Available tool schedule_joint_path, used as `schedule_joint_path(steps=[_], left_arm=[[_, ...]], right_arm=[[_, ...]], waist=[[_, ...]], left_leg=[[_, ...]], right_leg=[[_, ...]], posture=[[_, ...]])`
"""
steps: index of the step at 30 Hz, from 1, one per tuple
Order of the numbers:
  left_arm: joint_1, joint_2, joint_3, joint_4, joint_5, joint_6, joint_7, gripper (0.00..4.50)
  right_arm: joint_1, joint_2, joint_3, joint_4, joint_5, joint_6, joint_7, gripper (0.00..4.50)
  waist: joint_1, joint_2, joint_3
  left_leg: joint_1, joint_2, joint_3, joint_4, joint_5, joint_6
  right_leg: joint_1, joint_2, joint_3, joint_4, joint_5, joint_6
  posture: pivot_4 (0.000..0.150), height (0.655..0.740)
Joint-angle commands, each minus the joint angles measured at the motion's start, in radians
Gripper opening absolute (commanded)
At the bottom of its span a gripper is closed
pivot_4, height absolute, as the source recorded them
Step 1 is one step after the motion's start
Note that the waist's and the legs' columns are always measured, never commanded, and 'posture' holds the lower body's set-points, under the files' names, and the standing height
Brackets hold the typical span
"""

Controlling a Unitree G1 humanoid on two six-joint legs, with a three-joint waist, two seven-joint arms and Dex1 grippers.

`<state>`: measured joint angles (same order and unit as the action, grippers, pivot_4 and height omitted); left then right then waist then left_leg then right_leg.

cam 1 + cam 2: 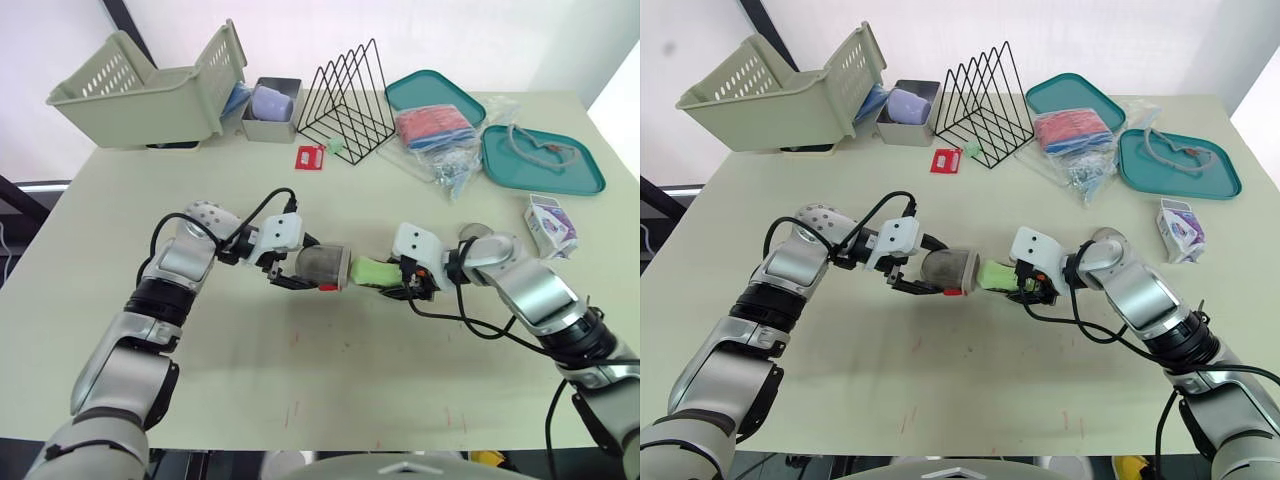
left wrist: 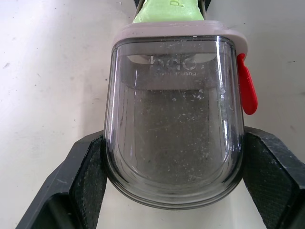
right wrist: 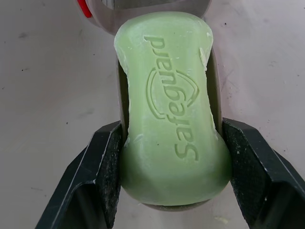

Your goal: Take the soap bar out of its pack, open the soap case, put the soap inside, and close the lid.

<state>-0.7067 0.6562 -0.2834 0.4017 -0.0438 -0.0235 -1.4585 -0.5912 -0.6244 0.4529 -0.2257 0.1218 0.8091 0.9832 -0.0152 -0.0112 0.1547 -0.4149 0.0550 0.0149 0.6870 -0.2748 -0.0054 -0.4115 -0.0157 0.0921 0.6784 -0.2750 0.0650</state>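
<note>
Left eye view: left end effector (image 1: pixel 298 273) clamps soap case (image 1: pixel 323 265), right end effector (image 1: pixel 402 284) clamps soap bar (image 1: pixel 371 271).

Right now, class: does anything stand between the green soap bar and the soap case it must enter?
Nothing visible does. The soap bar, held by the right claw, lies end-on against the mouth of the soap case, which the left claw holds.

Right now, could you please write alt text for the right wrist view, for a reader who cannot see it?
The right gripper clamps a green soap bar, stamped Safeguard, between its two black fingers over the pale table. The bar's far end meets the grey soap case, which has a red clasp.
</note>
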Motion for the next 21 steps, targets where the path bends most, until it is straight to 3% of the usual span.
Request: schedule_joint_path(steps=[1, 21], left_arm=[[-0.008, -0.001, 0.015, -0.024, -0.017, -0.008, 0.001, 3.45], [-0.02, -0.056, 0.013, -0.045, -0.03, 0.007, 0.008, 3.45]], right_arm=[[-0.034, -0.037, -0.005, -0.023, 0.01, -0.025, 0.056, 2.45], [-0.108, 0.001, 0.029, -0.013, -0.004, -0.006, 0.071, 2.45]], waist=[[0.001, 0.0, 0.0], [-0.001, 0.0, 0.0]], left_leg=[[0.0, 0.0, 0.0, 0.0, 0.0, 0.0], [0.0, 0.0, 0.0, 0.0, 0.0, 0.0]], right_leg=[[0.0, 0.0, 0.0, 0.0, 0.0, 0.0], [0.0, 0.0, 0.0, 0.0, 0.0, 0.0]], posture=[[0.15, 0.74], [0.15, 0.74]])
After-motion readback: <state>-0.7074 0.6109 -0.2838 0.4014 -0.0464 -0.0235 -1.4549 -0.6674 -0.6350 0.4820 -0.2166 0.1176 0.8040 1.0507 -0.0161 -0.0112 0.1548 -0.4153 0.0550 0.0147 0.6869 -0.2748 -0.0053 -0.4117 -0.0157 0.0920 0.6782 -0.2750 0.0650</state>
